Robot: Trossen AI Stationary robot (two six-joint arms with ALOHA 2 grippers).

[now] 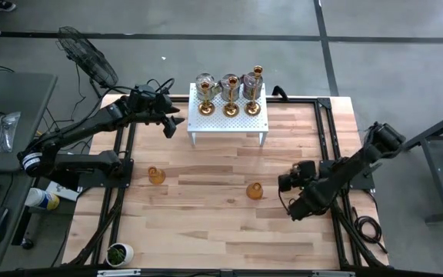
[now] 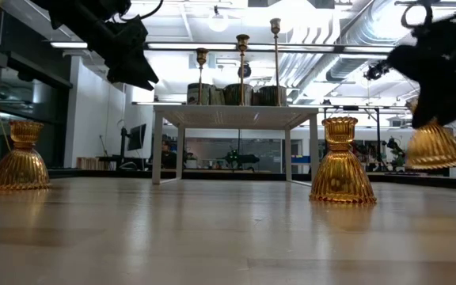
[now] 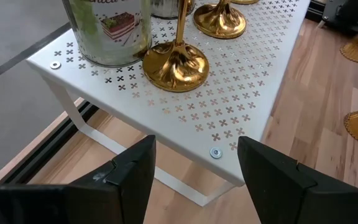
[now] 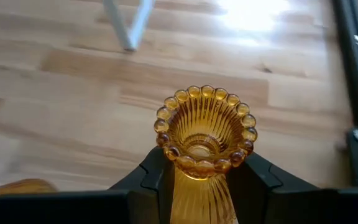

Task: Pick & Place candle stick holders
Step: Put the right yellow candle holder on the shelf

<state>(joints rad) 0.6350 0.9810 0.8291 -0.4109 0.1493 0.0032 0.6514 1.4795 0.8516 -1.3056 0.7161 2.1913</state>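
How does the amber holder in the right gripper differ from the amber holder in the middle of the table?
The held amber holder is off the wood, clamped between the right gripper's fingers; the middle amber holder stands free on the table. In the low view the held one hangs higher and nearer the picture's edge, partly hidden by the arm; the middle one shows whole. Both are ribbed amber glass.

Wood table [image 1: 206, 223], black rails L+R. On it: white perforated stand [image 1: 237, 119] at far edge, centre; amber holder [image 1: 156, 175] left-mid; 2nd amber holder [image 1: 254, 190] right of centre; small potted plant [image 1: 119, 252] near-left corner. Stand top carries gold stemmed holders + silver cups, side by side.
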